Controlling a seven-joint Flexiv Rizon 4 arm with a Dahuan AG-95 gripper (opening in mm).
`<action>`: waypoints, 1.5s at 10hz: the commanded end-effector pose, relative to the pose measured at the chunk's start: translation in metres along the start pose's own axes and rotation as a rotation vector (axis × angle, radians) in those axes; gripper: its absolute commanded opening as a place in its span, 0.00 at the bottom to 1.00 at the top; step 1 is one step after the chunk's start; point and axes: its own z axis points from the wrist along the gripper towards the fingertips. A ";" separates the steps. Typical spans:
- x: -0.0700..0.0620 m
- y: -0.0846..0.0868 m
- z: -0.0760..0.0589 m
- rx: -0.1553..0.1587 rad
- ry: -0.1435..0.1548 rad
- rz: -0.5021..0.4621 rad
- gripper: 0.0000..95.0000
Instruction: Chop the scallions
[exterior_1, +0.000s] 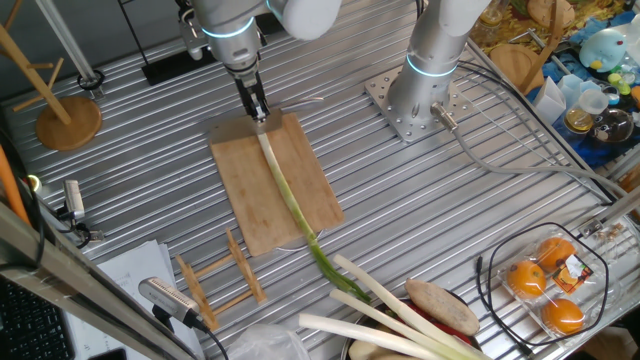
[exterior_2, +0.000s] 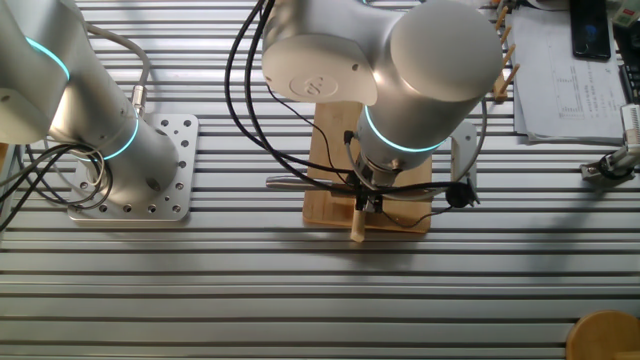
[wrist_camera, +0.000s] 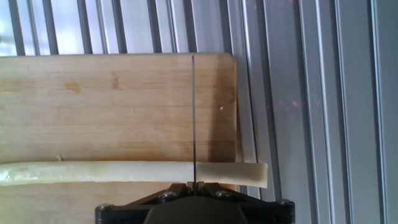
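One long scallion (exterior_1: 290, 195) lies lengthwise on the wooden cutting board (exterior_1: 240, 190), its green tip trailing off the near edge. In the hand view its pale end (wrist_camera: 124, 172) crosses the board (wrist_camera: 112, 106) and pokes just past the right edge. My gripper (wrist_camera: 195, 185) is shut on a knife, whose thin blade (wrist_camera: 193, 112) shows edge-on across the stalk near that pale end. From the fixed views the gripper (exterior_1: 258, 105) (exterior_2: 368, 200) hangs over the board's far end, above the scallion's pale end (exterior_2: 356, 228). Whether the blade touches the stalk cannot be told.
Thick pale leek-like stalks (exterior_1: 390, 310) lie at the front beside a small wooden rack (exterior_1: 215, 280). A wire basket of oranges (exterior_1: 545, 285) stands front right. A second arm's base (exterior_1: 415, 100) is bolted behind the board. A wooden stand (exterior_1: 68, 120) sits far left.
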 end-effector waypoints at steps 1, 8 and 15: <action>-0.001 -0.001 0.010 0.001 -0.009 -0.003 0.00; -0.006 -0.003 0.019 0.000 -0.019 0.000 0.00; -0.009 -0.001 0.025 -0.006 -0.016 -0.003 0.00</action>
